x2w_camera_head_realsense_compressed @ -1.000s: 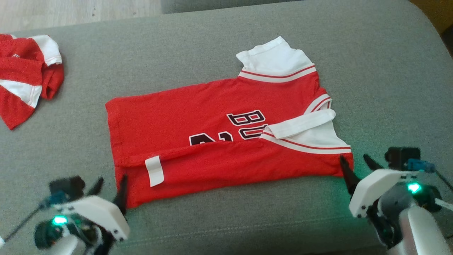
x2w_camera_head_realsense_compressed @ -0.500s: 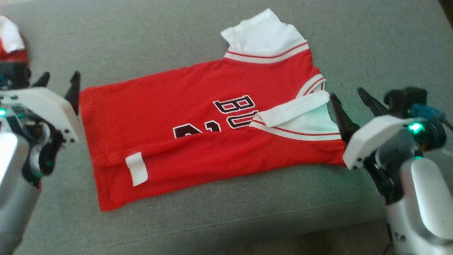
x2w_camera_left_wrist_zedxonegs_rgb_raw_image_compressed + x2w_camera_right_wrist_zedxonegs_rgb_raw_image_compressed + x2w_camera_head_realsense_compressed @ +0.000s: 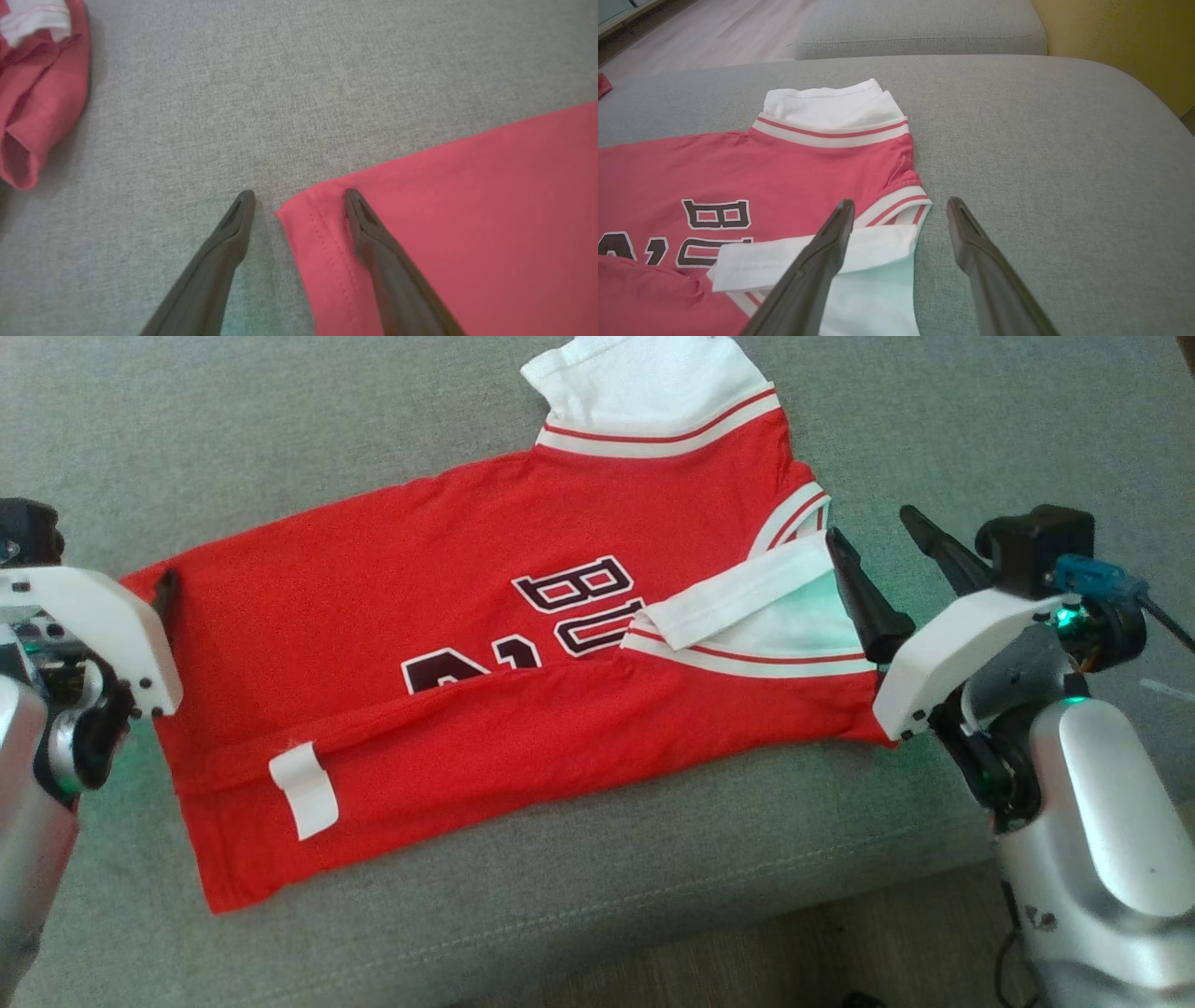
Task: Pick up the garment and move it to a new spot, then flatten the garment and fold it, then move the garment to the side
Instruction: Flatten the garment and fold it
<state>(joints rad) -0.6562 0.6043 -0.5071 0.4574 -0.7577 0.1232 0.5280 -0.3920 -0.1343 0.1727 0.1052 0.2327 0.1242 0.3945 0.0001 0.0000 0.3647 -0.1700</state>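
A: Where does the fold stand?
B: Partway, I'd say. The red garment (image 3: 373, 616) lies spread on the grey sofa cushion (image 3: 980, 420), close to its near edge. Its near long side is already turned over onto the body — the near white sleeve (image 3: 756, 611) lies up against the lettering (image 3: 569, 616).
A: And the far side?
B: Not yet folded. The far sleeve (image 3: 644, 383) sticks out flat beyond the body.
A: Are the grippers holding anything?
B: No. The left gripper (image 3: 299, 193) has its fingers apart at the far hem corner, one over red cloth and one over bare cushion. The right gripper (image 3: 901, 203) is spread too, one finger above the folded sleeve, the other above the cushion. Neither grips anything.
A: So what remains?
B: By my reading, the far-side fold, a fold across the length, then the shift to the side — a second red garment (image 3: 37, 93) lies well apart on the left
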